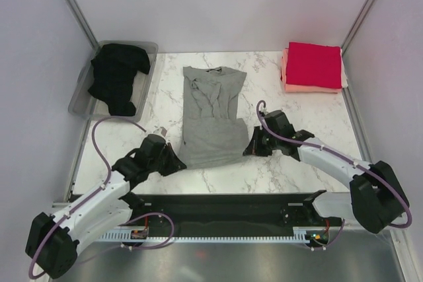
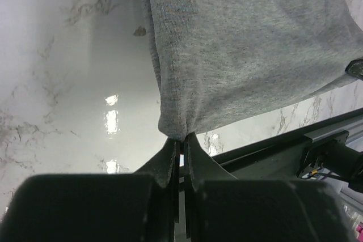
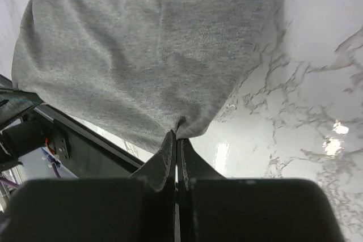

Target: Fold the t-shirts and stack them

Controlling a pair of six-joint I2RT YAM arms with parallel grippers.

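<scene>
Grey t-shirt (image 1: 211,113) lies flat, lengthwise, mid-table (image 1: 277,176), collar at the far end, hem already folded up over the shirt, folded edge nearest the arms. It looks narrowed, with the sides apparently turned in and some creases through the upper half.

Step in hand (judged): pull the part-folded shirt toward the bases.
- Raise both corners together and level, so the folded edge stays a straight, lightly taut line.
- Lift only enough to clear the cloth beneath, draw toward the bases, then let go.
- Risk: one arm leading would skew the fold, and too high a lift would disturb it.

Left gripper (image 2: 180,140): jaws pressed together, pinching the near-left folded corner; cloth bunches into the tips.
Right gripper (image 3: 176,135): jaws pressed together, pinching the near-right folded corner in the same way.
Both are low, just above the table.

Elsewhere:
- black t-shirt (image 1: 119,77), crumpled in the clear bin (image 1: 78,100), far left.
- red t-shirt (image 1: 314,64), folded square on top of the pink t-shirt (image 1: 310,88), far right corner.
</scene>
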